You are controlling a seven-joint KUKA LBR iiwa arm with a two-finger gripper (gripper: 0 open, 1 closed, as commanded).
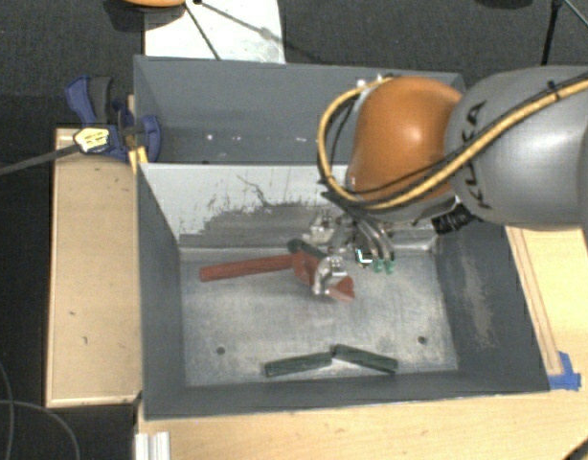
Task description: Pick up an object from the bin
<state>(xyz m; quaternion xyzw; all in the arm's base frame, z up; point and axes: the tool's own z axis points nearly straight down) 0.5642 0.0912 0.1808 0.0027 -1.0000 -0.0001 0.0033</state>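
Observation:
A long reddish-brown tool (251, 269), flat like a spatula or brush handle, lies across the middle of the bin floor with its handle pointing left. My gripper (325, 278) is down at the tool's right end, its metal fingers right against the wider red head there. The fingers' tips show below the arm's wrist. A dark green bent stick (330, 360), two thin bars joined at a shallow angle, lies near the bin's front wall, well apart from the gripper.
The arm with its orange dome and yellow cable hangs over the bin's right rear part. A small green piece (384, 267) shows just right of the gripper. Bare floor spreads at the left and right front.

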